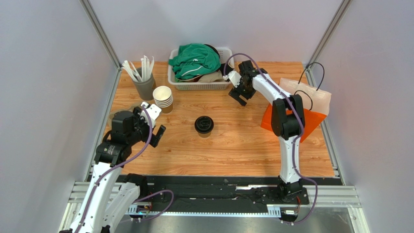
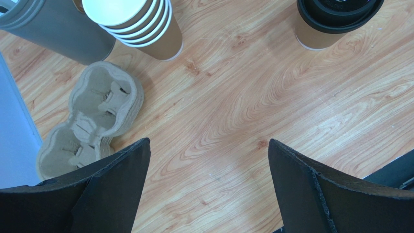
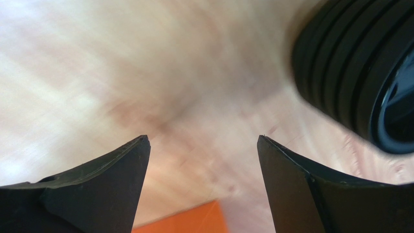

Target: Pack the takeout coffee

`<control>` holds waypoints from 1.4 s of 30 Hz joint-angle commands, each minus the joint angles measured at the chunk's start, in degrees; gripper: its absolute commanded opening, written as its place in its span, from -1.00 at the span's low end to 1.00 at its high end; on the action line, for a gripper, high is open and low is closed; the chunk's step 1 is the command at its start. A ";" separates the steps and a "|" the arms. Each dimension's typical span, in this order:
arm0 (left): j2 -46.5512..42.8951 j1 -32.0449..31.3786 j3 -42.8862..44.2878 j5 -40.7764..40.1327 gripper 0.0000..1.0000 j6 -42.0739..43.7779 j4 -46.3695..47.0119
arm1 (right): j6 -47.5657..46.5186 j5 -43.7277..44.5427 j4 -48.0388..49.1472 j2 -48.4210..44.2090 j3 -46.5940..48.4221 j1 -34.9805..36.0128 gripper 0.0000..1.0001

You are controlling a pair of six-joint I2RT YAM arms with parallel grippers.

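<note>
Kraft lidded cup apart from cup stack | left fingers wide, empty | right fingers wide, empty

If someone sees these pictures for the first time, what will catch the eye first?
The black-lidded coffee cup stands alone in the middle of the wooden table. A green cloth fills the white basket at the far edge, and an orange and white bag lies at the right edge.
</note>
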 commanded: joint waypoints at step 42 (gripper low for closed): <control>-2.80 0.42 -0.47 1.44 0.98 0.56 1.39 | 24.65 17.53 -3.52 -50.44 -16.76 4.39 0.50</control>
